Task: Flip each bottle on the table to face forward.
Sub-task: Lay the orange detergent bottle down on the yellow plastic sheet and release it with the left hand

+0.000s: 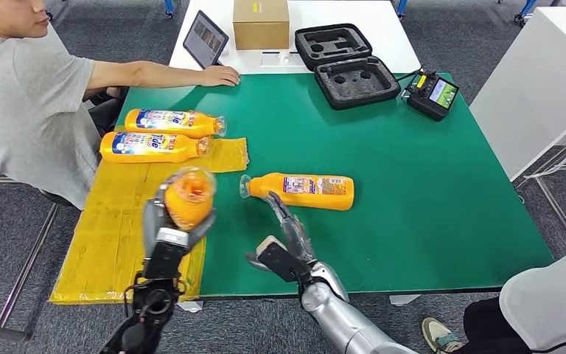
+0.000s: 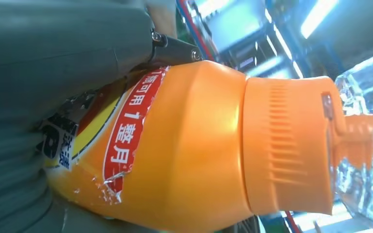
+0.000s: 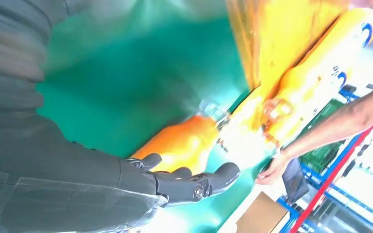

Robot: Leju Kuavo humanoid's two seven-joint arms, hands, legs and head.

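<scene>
So our left hand [image 1: 168,221] has its fingers wrapped around an orange bottle [image 1: 189,196], lifted off the table with the clear cap end pointing up toward our head camera. In the left wrist view the same bottle [image 2: 189,145] sits right against the palm, with the ribbed orange collar and clear cap sticking out past the fingers, and the label's red strip is torn at one edge.

Our right hand [image 1: 286,240] holds nothing. Its fingers are stretched out fairly straight and slightly apart, hovering low over the green table [image 1: 427,184]. Just beyond the fingertips lies another bottle [image 1: 302,191] on its side, cap end nearest the fingers, label facing up. From the head view we can't tell whether the fingertips actually touch it; the right wrist view shows that bottle [image 3: 184,143] just past the dark fingers [image 3: 194,184], but it's blurry.

Farther out from our left hand's fingers, two more bottles [image 1: 163,134] lie side by side at the far end of a yellow mat [image 1: 118,221], labels up. A person in a grey shirt sits beside them, resting a hand [image 1: 219,75] on the far table edge, near a tablet [image 1: 205,38], a cardboard box [image 1: 261,23] and an open black foam case [image 1: 346,65].
</scene>
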